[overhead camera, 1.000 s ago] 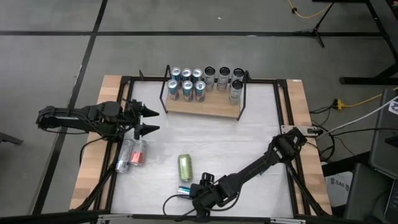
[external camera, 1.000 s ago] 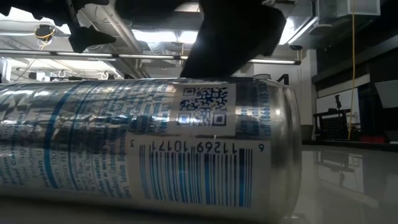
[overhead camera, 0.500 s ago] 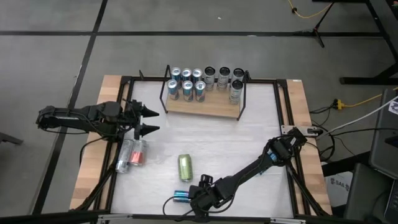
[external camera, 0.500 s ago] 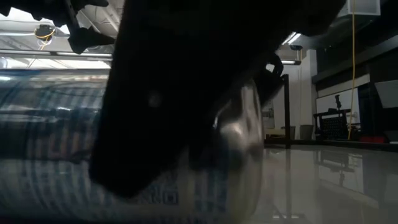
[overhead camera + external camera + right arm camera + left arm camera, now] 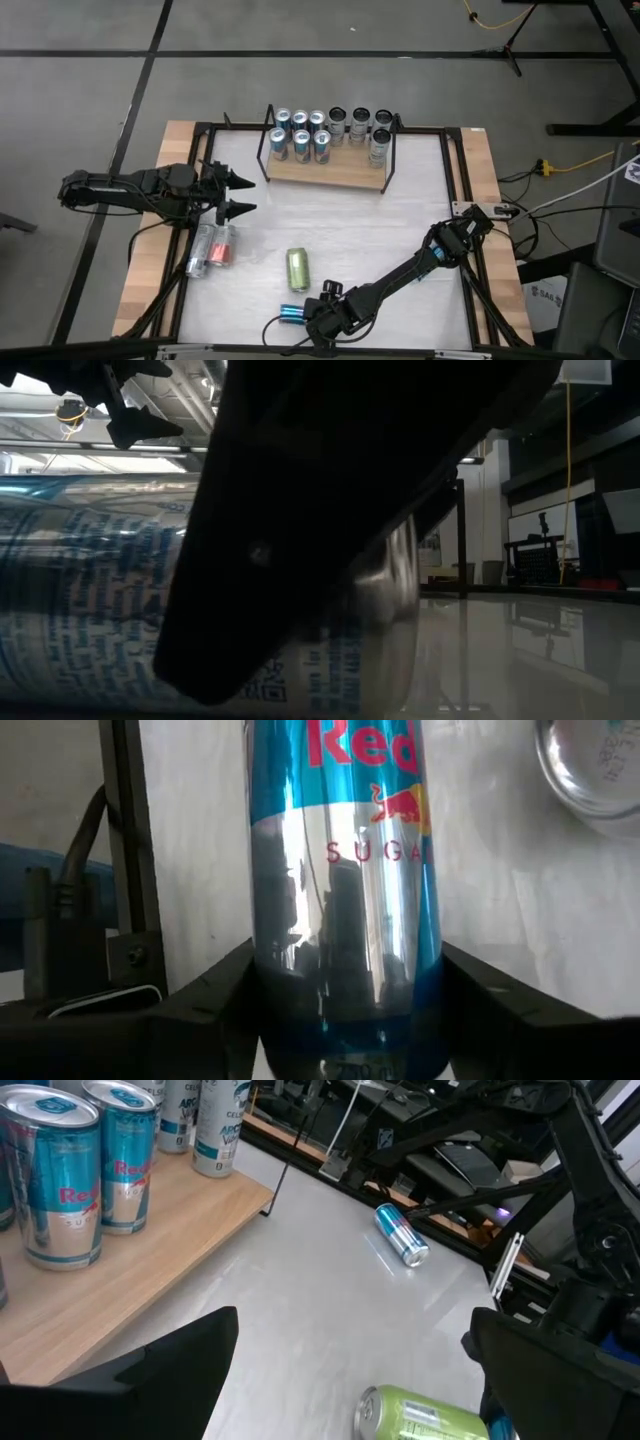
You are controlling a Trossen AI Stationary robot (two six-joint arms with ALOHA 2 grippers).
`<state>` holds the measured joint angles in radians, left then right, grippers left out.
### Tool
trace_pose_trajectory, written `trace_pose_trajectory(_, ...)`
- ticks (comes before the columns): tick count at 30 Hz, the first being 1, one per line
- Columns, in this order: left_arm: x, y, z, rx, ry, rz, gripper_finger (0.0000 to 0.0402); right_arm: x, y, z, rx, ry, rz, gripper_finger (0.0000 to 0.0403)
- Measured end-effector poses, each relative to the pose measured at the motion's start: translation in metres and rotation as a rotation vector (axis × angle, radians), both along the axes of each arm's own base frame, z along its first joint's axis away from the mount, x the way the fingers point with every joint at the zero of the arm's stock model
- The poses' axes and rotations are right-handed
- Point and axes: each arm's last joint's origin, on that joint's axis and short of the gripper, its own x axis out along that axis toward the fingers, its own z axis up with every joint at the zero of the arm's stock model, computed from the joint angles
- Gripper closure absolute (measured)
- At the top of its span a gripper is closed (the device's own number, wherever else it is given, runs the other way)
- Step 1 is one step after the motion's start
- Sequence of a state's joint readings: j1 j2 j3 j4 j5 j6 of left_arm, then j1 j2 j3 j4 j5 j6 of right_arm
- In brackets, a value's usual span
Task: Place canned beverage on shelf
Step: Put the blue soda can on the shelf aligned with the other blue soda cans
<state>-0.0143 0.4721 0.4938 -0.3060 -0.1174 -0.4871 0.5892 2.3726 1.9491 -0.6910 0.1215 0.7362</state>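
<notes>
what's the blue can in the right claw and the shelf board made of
Blue can between the right claw fingers: likely thin metal, glossy, its silver band mirroring the surroundings. Shelf board: looks like light wood or wood laminate, matte, with faint grain lines.

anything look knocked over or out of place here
Yes: five cans lie on their sides off the shelf: a green can mid-table, a red and a silver can near the left gripper, a blue can by the right arm, and another blue can between the right gripper fingers.
</notes>
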Motion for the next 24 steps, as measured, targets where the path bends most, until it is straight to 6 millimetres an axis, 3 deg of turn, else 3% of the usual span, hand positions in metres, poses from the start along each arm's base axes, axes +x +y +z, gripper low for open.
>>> trace_pose_trajectory(17,0.000,0.000,0.000,0.002,0.000,0.005,0.0006,0.001,0.000,0.001,0.018,-0.014,-0.017,0.0179)
trace_pose_trajectory(24,-0.001,0.001,0.001,0.008,-0.009,0.025,0.0006,0.001,0.000,0.021,0.051,-0.068,-0.019,0.0179)
